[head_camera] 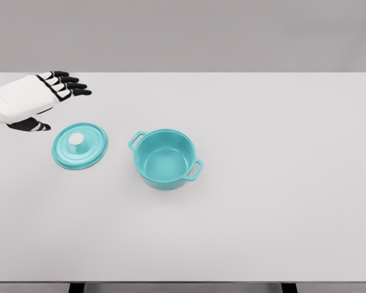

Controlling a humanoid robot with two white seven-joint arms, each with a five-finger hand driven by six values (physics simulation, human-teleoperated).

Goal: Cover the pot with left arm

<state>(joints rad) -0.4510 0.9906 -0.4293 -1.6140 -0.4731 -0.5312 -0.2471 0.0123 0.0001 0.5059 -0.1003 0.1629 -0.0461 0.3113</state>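
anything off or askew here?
Nothing odd. The teal pot stands upright and uncovered on the table; its lid lies flat beside it, knob up. The left hand hovers open above the lid.
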